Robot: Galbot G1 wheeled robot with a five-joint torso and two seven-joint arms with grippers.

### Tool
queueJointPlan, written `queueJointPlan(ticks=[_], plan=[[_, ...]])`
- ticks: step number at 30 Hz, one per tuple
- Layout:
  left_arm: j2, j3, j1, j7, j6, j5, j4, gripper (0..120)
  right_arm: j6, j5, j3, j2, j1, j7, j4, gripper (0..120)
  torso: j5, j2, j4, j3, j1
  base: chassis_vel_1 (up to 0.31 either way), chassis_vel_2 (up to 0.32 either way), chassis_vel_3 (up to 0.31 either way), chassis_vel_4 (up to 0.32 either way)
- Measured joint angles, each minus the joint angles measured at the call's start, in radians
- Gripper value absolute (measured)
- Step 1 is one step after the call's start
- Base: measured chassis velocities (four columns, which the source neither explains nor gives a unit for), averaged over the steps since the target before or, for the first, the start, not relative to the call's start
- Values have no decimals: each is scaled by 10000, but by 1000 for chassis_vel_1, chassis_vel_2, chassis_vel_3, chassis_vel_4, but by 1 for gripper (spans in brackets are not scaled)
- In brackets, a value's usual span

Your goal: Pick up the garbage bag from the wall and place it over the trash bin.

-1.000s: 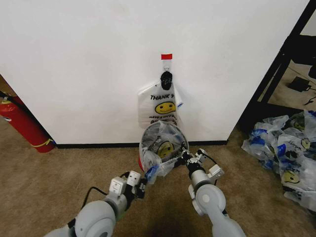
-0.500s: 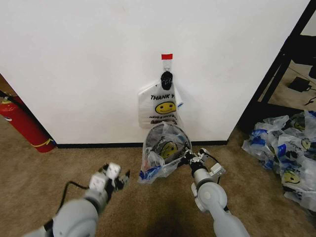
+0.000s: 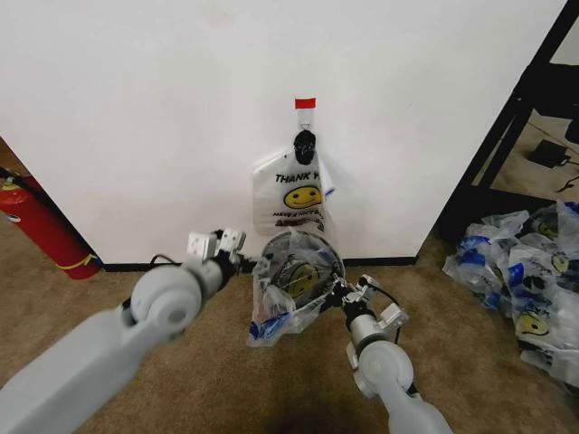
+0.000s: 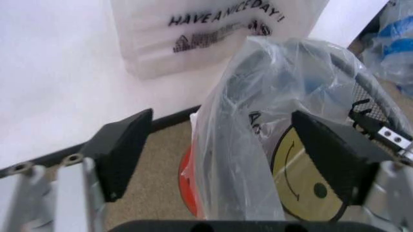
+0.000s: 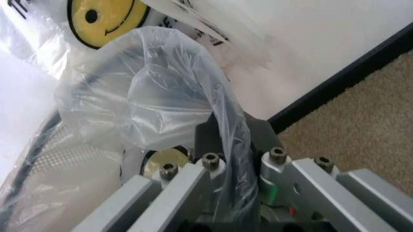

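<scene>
**Bag draped over the bin, one side left to seat**

The right gripper (image 3: pixel 339 291) pinches the garbage bag (image 3: pixel 291 287) film at the trash bin (image 3: pixel 324 250) rim. The left gripper (image 3: pixel 237 250), fingers spread, sits beside the opposite edge, where the bag hangs slack outside, probably unhooked over that rim. Another identical bag (image 3: pixel 295 194) hangs on the wall (image 3: pixel 136 117) beyond both.

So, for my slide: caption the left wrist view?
Open left pincer straddling the garbage bag draped over the trash bin.
</scene>
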Motion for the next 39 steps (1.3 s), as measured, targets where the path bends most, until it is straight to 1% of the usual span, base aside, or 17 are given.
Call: queueJointPlan(ticks=[3, 6, 7, 8, 12, 15, 16, 18, 20, 23, 28, 33, 36, 38, 39], plan=[[-113, 276, -229, 32, 156, -166, 367, 68, -4, -16, -3, 26, -4, 2, 0, 1, -4, 0, 5, 0, 0, 0, 0, 0, 0], [-313, 522, -322, 225, 183, -118, 818, 55, -13, -18, -29, 75, 34, 10, -18, 1, -4, 0, 4, -1, 0, 0, 0, 0, 0], [-359, 570, -341, 246, 183, -107, 900, 52, -15, -18, -36, 87, 40, 14, -19, 1, -4, 0, 4, -1, 0, 0, 0, 0, 0], [-359, 570, -341, 246, 183, -107, 900, 52, -15, -18, -36, 87, 40, 14, -19, 1, -4, 0, 4, -1, 0, 0, 0, 0, 0], [-465, 873, -434, 326, 183, 38, 1315, 35, -24, -18, -59, 97, 41, 37, -20, 1, -4, 0, 3, -1, 0, 0, 0, 0, 0], [-465, 1029, -438, 408, 180, 209, 1455, 23, -27, -18, -70, 79, 41, 42, -19, 1, -3, 0, 4, -1, -1, 0, 0, 0, 0], [-465, 1029, -438, 408, 180, 209, 1455, 23, -27, -18, -70, 79, 41, 42, -19, 1, -3, 0, 4, -1, -1, 0, 0, 0, 0], [-450, 1232, -423, 488, 174, 465, 1510, 14, -30, -23, -87, 72, 60, 45, -20, 1, -4, 1, 3, -1, -2, 0, 0, 0, 0], [-453, 1439, -420, 527, 137, 773, 1576, 8, -30, -112, -124, 73, 67, 49, -20, 1, -5, 1, 4, -1, -2, 0, 0, 0, 0], [-526, 1601, -458, 506, 134, 1070, 1710, 8, -10, -371, -186, 87, 45, 52, 20, 1, -3, 2, 4, -1, -2, 0, 0, 0, 0], [-594, 1693, -532, 357, 135, 1124, 1878, 7, 65, -881, -283, 91, -61, 52, 213, 1, -4, 2, 2, -1, -2, 0, 0, 0, 0], [-578, 1695, -538, 264, 137, 1107, 1870, 7, 41, -1165, -317, 41, -98, 34, 347, 1, -4, 3, 3, -1, -2, 0, 0, 0, 0], [-560, 1663, -527, 133, 143, 1101, 1832, 7, 32, -1413, -336, -7, -115, -58, 367, 11, -3, 3, 3, -1, -2, 0, 0, 0, 0], [-532, 1636, -497, 75, 179, 1086, 1807, 4, 32, -1468, -339, -1, -134, -89, 376, 19, -3, 3, 3, 0, -2, 0, 0, 0, 0], [-532, 1636, -497, 75, 179, 1086, 1807, 4, 32, -1468, -339, -1, -134, -89, 376, 19, -3, 3, 3, 0, -2, 0, 0, 0, 0]])
